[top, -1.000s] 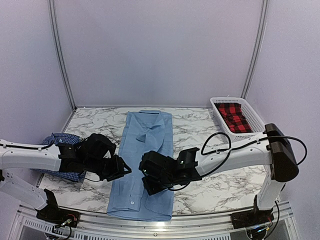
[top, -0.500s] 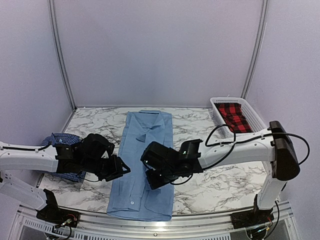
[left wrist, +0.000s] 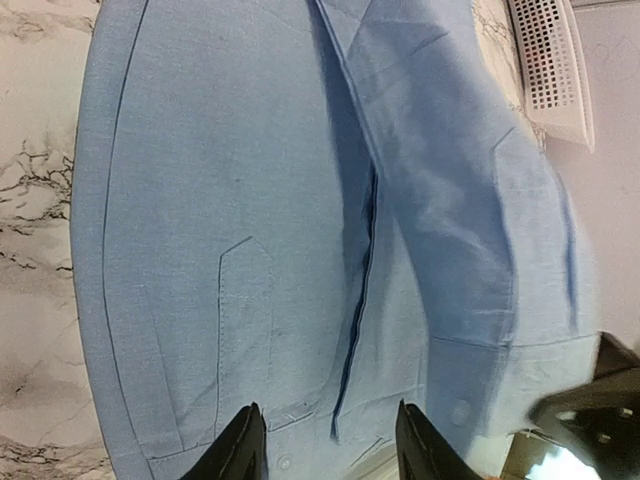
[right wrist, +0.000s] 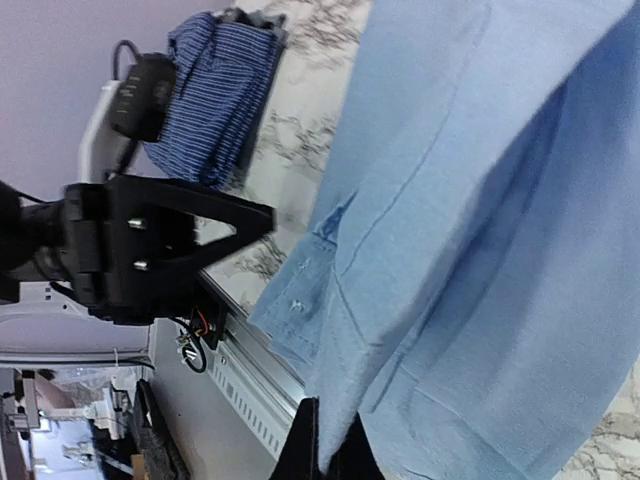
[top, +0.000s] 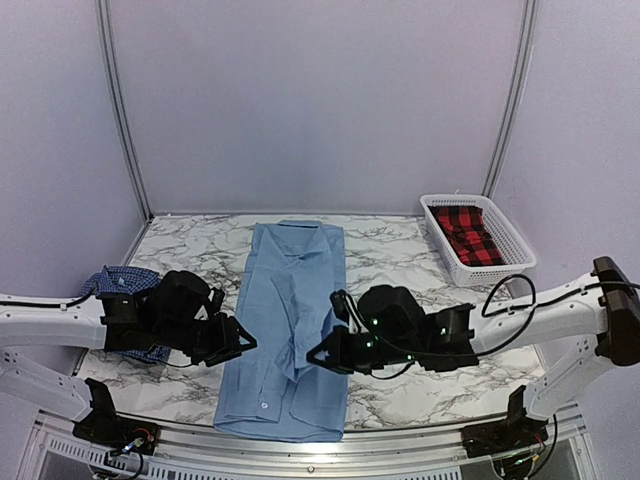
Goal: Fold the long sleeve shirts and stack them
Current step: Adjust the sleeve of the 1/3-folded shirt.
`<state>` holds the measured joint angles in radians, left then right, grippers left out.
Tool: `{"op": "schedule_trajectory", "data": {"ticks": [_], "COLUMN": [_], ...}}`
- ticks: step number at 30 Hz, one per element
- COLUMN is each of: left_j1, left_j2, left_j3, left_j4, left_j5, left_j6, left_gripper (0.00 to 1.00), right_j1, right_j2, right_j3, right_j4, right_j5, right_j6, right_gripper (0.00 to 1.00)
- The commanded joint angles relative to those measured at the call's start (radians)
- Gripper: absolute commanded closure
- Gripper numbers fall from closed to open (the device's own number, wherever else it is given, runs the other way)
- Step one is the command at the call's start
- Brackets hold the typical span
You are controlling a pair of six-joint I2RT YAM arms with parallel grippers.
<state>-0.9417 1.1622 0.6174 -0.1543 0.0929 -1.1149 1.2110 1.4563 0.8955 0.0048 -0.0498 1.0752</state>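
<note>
A light blue long sleeve shirt (top: pixel 290 300) lies lengthwise down the middle of the table, collar at the far end. My right gripper (top: pixel 320 357) is at its right edge, shut on a fold of the light blue cloth (right wrist: pixel 400 330) that rises between the fingers (right wrist: pixel 312 445). My left gripper (top: pixel 240 340) hovers at the shirt's left edge, open, with its fingertips (left wrist: pixel 250 425) over the cuffed sleeve (left wrist: pixel 250 330) and nothing between them. The dark blue checked shirt (top: pixel 120 283) sits folded at the left, partly hidden under my left arm; it also shows in the right wrist view (right wrist: pixel 215 90).
A white basket (top: pixel 515 240) at the back right holds a red and black plaid cloth (top: pixel 468 233). The table's metal front rail (top: pixel 300 450) runs just below the shirt's hem. Marble tabletop (top: pixel 400 260) shows on both sides of the shirt.
My right gripper closed on the light blue shirt's right side and moved up, raising a fold. My left gripper barely moved.
</note>
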Motion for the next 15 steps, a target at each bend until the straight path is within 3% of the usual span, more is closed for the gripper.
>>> {"op": "schedule_trajectory", "data": {"ticks": [1, 4, 6, 11, 15], "left_j1": [0.000, -0.001, -0.002, -0.017, -0.023], "left_j2": [-0.001, 0.009, 0.016, 0.050, 0.068], "left_j3": [-0.012, -0.013, -0.013, -0.002, 0.002], "left_j4": [-0.010, -0.010, -0.008, 0.002, 0.023], "left_j5": [0.028, 0.036, 0.039, 0.043, 0.047], "left_j6": [0.016, 0.020, 0.022, 0.027, 0.023], "left_gripper": [0.52, 0.52, 0.52, 0.52, 0.52], "right_j1": [0.006, 0.021, 0.026, 0.031, 0.050], "right_j2": [0.003, 0.014, -0.008, -0.079, -0.096], "right_j3": [-0.222, -0.314, -0.335, -0.312, -0.200], "right_j4": [0.292, 0.369, 0.327, 0.107, -0.197], "right_j5": [-0.070, -0.066, -0.039, 0.043, 0.193], "right_j6": [0.224, 0.290, 0.289, 0.217, 0.113], "right_gripper": [1.00, 1.00, 1.00, 0.69, 0.52]}}
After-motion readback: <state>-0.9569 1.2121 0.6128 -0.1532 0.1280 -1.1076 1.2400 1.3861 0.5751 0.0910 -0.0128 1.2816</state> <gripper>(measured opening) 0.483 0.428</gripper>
